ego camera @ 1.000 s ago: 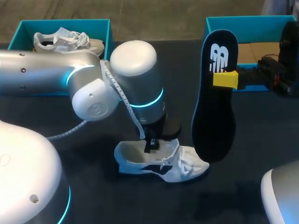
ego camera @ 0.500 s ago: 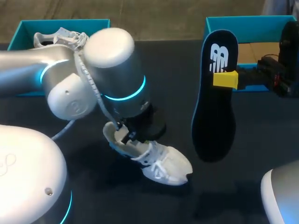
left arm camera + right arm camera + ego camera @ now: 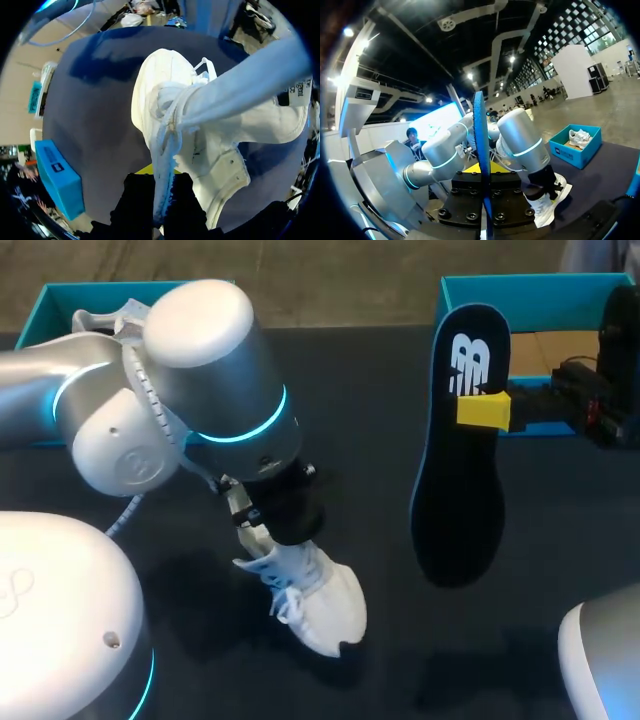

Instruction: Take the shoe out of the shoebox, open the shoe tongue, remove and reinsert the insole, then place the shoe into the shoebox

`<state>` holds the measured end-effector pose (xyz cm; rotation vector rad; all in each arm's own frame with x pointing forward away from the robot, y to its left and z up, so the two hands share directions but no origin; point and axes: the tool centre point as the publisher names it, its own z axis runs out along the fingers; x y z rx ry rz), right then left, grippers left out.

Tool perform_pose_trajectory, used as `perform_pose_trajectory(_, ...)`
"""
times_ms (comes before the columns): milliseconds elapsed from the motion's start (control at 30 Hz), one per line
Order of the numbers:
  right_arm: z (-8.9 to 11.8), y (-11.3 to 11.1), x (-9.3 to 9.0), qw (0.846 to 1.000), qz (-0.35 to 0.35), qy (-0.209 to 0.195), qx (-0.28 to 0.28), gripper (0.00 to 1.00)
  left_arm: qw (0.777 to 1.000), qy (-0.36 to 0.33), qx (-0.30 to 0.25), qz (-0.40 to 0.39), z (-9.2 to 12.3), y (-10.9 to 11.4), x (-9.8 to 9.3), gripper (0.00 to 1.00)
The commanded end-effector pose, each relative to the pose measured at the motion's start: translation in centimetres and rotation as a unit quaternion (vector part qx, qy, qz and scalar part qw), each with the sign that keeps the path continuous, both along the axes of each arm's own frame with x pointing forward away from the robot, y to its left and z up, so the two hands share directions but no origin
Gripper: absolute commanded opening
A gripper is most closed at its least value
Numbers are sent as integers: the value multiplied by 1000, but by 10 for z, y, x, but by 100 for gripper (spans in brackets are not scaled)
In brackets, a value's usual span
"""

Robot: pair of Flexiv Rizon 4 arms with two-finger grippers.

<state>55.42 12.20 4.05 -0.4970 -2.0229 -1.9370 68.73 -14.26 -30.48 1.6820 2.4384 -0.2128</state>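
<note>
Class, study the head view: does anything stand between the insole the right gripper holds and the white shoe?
Nothing visible does: only bare table separates the insole from the shoe. The left gripper clamps the shoe's collar, and its wrist hides the opening from above.

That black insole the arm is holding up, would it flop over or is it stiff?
Probably fairly stiff: the insole, pinched only at its middle by the right gripper, stands upright without drooping. Likely light too, since edge-on in the right wrist view it looks very thin.
</note>
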Motion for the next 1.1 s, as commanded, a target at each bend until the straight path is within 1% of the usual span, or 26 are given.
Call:
perform_pose_trajectory(33, 4, 10, -8, 996, -81, -4, -36, 0, 1000, -1, -5, -20, 2, 6, 0, 0)
perform_pose_trajectory(133, 4, 10, -8, 996, -81, -4, -36, 0, 1000, -1, -5, -20, 2, 6, 0, 0)
perform_pose_trajectory(167, 4, 10, -8, 996, -81, -4, -36, 0, 999, 2, -11, -34, 1, 2, -1, 0)
perform_pose_trajectory(300, 4, 10, -8, 996, -81, -4, -36, 0, 997, 14, -6, -78, -3, -13, -6, 0)
perform_pose_trajectory(467, 4, 10, -8, 996, -81, -4, -36, 0, 991, 14, 3, -132, -10, -30, -23, 0)
perform_pose_trajectory(533, 4, 10, -8, 996, -81, -4, -36, 0, 989, 15, 11, -150, -13, -35, -27, 0)
perform_pose_trajectory(700, 4, 10, -8, 996, -81, -4, -36, 0, 985, 14, 34, -166, -24, -44, -36, 0)
perform_pose_trajectory(900, 4, 10, -8, 996, -81, -4, -36, 0, 984, 38, 39, -171, -39, -55, -46, 0)
perform_pose_trajectory(1100, 4, 10, -8, 996, -81, -4, -36, 0, 981, 45, 44, -182, -46, -60, -52, 0)
